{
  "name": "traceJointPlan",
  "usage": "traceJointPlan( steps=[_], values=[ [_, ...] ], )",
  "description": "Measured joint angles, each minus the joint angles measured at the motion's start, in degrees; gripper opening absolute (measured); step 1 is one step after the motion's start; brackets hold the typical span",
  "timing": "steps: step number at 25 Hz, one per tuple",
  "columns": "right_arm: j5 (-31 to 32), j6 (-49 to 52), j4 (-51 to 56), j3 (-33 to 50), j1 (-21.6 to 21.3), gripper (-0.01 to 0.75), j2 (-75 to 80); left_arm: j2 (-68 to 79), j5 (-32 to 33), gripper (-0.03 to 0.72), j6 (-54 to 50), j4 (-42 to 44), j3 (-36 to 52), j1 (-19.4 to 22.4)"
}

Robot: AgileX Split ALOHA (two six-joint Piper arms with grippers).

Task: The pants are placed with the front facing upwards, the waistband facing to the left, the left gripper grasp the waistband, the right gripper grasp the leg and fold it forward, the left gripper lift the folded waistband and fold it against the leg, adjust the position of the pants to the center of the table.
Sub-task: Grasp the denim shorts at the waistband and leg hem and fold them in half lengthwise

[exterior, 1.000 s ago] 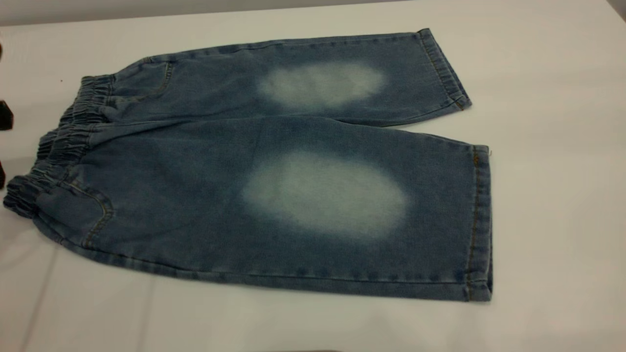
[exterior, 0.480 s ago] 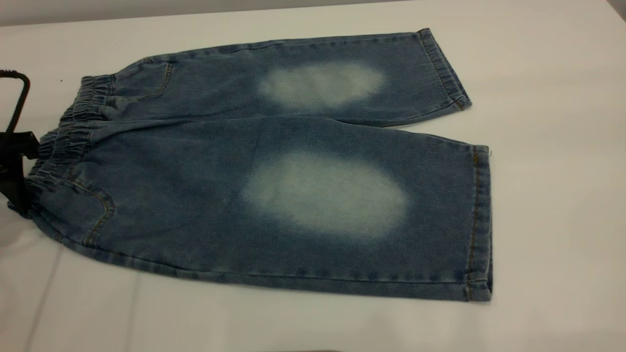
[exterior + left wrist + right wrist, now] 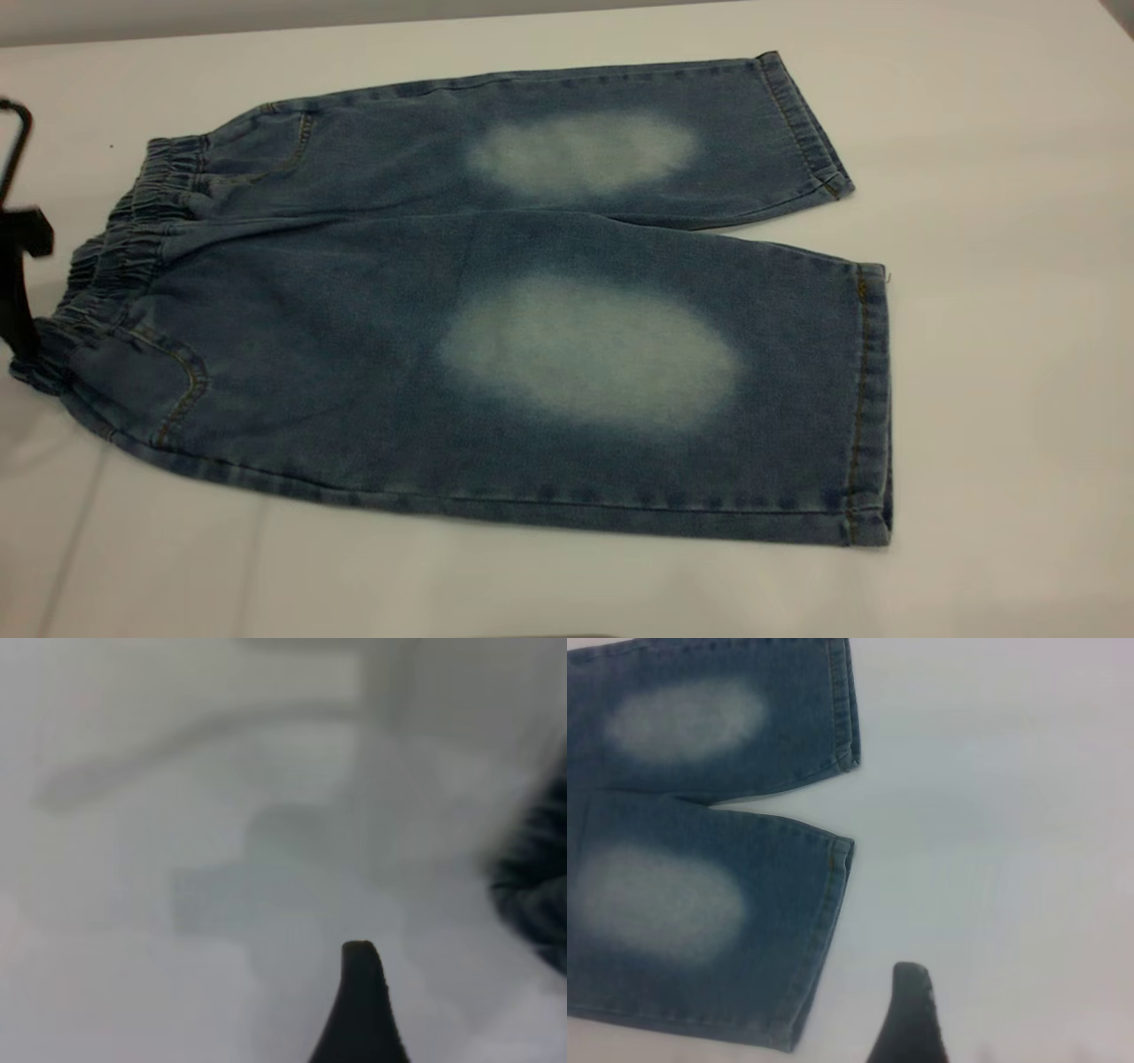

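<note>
The denim pants (image 3: pixel 496 292) lie flat and unfolded on the white tabletop (image 3: pixel 1001 372), front up. Their waistband (image 3: pixel 106 266) is just beside the left claw (image 3: pixel 19 266); its grip I cannot tell. No fold is made yet. The right claw (image 3: pixel 908 1014) hangs high above the table, away from the leg (image 3: pixel 700 912) cuff, its grip not visible.

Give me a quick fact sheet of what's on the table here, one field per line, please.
Garment: pants in blue denim, lying flat and unfolded, front up
Waistband: waistband gathered, at the exterior view's left end
Legs: both spread out, hems toward the right; each has a pale oval patch
Surface: table, plain white
Left gripper: left gripper at the left edge, beside the waistband; only part of it shows
Right gripper: one finger shows in its wrist view, above bare table, apart from the leg hems
Folding: not started
</note>
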Motion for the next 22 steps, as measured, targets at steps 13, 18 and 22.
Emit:
traceJointPlan(
  steps=[13, 18, 22],
  values=[
    [0.0, 0.0, 0.0, 0.0, 0.0, 0.496, 0.0, 3.78, -5.9, 0.515, 0.31, -2.14, 0.0, -0.42],
    [0.0, 0.0, 0.0, 0.0, 0.0, 0.496, 0.0, 6.4, -8.16, 0.515, 0.31, -2.54, -0.11, -1.17],
    [0.55, 0.0, 0.06, 0.0, 0.0, 0.496, 0.0, 7.51, -9.2, 0.499, 0.43, -2.41, -0.51, -1.93]
  ],
)
